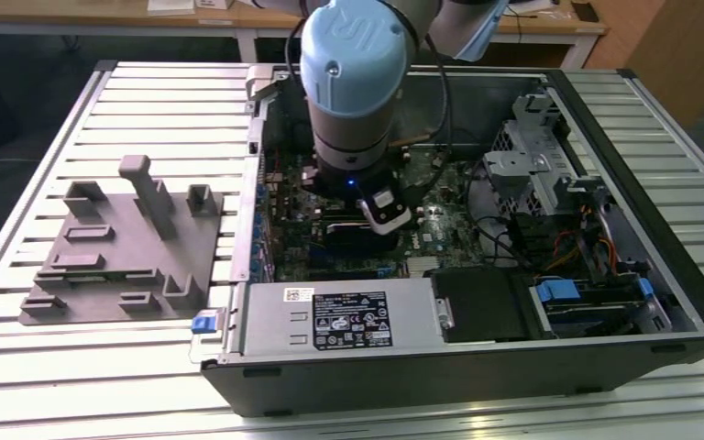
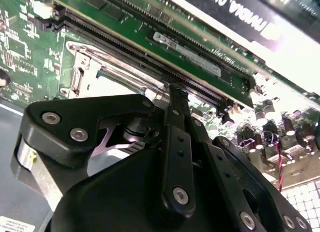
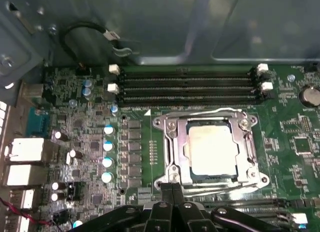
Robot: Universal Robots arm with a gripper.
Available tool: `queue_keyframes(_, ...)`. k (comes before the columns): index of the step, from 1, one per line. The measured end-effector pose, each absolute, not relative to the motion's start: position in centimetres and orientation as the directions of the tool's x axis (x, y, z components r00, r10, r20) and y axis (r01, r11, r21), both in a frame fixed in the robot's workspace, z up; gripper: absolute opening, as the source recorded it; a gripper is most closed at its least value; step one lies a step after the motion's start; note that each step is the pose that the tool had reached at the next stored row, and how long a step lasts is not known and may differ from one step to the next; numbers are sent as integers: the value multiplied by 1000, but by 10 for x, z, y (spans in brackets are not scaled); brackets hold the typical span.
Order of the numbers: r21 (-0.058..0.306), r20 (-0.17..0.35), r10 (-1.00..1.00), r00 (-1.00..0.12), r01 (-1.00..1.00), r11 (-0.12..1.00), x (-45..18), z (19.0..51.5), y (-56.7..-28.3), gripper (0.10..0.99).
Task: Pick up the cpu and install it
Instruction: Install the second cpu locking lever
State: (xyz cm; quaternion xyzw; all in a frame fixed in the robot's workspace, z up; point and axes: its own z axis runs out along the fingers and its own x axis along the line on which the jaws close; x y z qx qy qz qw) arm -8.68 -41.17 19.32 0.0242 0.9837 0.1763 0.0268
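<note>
In the exterior view the arm (image 1: 352,92) reaches down from the upper centre of the frame into an open computer case (image 1: 475,229) that lies on its side on a slatted table (image 1: 34,367). Its tool (image 1: 383,213) hangs low over the green motherboard (image 1: 450,225) near the middle of the case. On the exterior view's left, close beside the case, a grey fixture block (image 1: 126,243) stands on the table.

In the first wrist view the cpu (image 3: 210,148) lies flat inside the metal socket frame (image 3: 167,149), its pale silvery top facing the camera, right of centre in the frame. Four memory slots (image 3: 187,84) run across the board just above the socket, and a row of blue-topped capacitors (image 3: 107,153) stands to the left of it. The black tool (image 3: 172,189) sits at the bottom centre of this frame, its fingers (image 3: 166,188) pressed together with nothing between them, their tips close to the near edge of the socket frame and apart from the cpu.

In the second wrist view the tool (image 2: 176,99) fills the lower half, the fingers (image 2: 175,122) drawn together into one narrow blade, with the socket's metal frame (image 2: 85,66) and the long slots (image 2: 150,46) beyond it.
</note>
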Motion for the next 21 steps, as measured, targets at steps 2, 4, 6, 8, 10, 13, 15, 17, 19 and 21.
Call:
queue_keyframes(2, 364, -43, 57, -997, 38, 931, -88, 193, -412, 106)
queue_keyframes(4, 375, -42, 58, -997, 38, 926, -90, 192, -412, 106)
queue_keyframes(6, 380, -42, 58, -997, 38, 924, -91, 192, -412, 106)
queue_keyframes(8, 382, -42, 58, -997, 38, 923, -92, 191, -412, 106)
queue_keyframes(10, 384, -42, 58, -997, 38, 922, -93, 189, -412, 106)
queue_keyframes(13, 386, -42, 58, -997, 38, 922, -95, 187, -412, 106)
queue_keyframes(15, 387, -42, 58, -997, 38, 921, -96, 186, -412, 106)
queue_keyframes(17, 387, -42, 58, -997, 38, 921, -97, 184, -412, 106)
queue_keyframes(19, 387, -42, 58, -997, 38, 921, -98, 183, -412, 106)
queue_keyframes(21, 387, -41, 58, -997, 38, 921, -98, 183, -412, 106)
